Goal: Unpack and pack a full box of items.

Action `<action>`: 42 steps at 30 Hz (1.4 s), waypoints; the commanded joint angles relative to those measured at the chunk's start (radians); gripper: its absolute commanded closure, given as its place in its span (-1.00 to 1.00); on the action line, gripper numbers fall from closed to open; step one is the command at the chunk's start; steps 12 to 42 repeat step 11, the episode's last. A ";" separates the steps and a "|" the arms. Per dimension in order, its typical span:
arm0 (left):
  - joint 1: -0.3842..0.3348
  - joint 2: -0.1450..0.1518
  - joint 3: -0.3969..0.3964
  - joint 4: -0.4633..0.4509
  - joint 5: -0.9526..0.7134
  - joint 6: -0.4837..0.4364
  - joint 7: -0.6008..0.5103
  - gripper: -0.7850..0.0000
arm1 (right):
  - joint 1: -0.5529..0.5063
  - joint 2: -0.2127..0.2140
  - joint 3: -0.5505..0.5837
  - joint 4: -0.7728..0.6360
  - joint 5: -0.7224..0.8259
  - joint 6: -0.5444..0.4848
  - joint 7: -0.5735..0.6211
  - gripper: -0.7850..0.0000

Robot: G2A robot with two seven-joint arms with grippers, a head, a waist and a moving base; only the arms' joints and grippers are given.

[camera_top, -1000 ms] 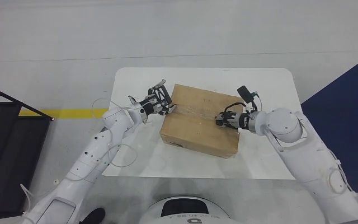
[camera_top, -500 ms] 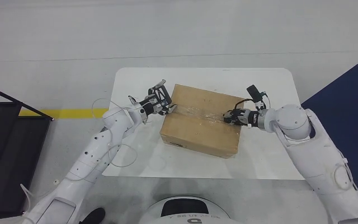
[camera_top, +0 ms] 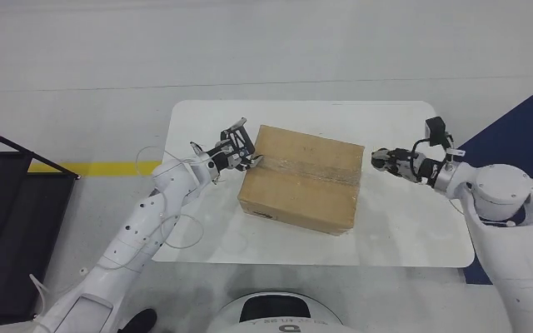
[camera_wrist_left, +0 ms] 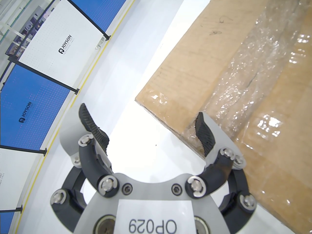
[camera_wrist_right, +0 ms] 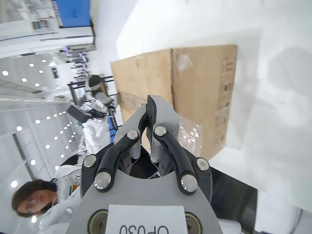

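The cardboard box (camera_top: 301, 177) stands closed on the middle of the white desk (camera_top: 400, 229), resting on its large bottom face. Its long axis runs across the desk from the robot's left to its right. The axis is turned slightly, so the right end lies a little nearer the robot than the left end. A strip of clear packing tape (camera_top: 310, 170) covers the centre seam of the top flaps. The strip follows the long axis from one short end to the other and folds down over both ends. The left jaws are open and sit at the upper edge of the box's left short end, level with the seam. One pad (camera_wrist_left: 204, 136) lies at the wrinkled tape on that edge; whether it presses on the tape cannot be told. The other pad (camera_wrist_left: 93, 126) hangs over the bare desk, apart from the box. The right jaws are closed, with the two pads (camera_wrist_right: 151, 113) set against each other. They are above the desk just beside the box's right short end, apart from the cardboard, and point toward that end face.
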 commanded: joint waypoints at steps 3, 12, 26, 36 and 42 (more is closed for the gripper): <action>0.075 0.019 -0.120 -0.051 -0.062 0.063 0.080 -1.00 | 0.023 -0.015 0.002 0.126 0.139 -0.188 -0.045 1.00; 0.193 0.043 -0.333 0.057 -0.317 0.039 0.204 -1.00 | 0.201 -0.053 -0.159 0.405 0.208 -0.371 -0.063 1.00; 0.193 0.043 -0.333 0.057 -0.317 0.039 0.204 -1.00 | 0.201 -0.053 -0.159 0.405 0.208 -0.371 -0.063 1.00; 0.193 0.043 -0.333 0.057 -0.317 0.039 0.204 -1.00 | 0.201 -0.053 -0.159 0.405 0.208 -0.371 -0.063 1.00; 0.193 0.043 -0.333 0.057 -0.317 0.039 0.204 -1.00 | 0.201 -0.053 -0.159 0.405 0.208 -0.371 -0.063 1.00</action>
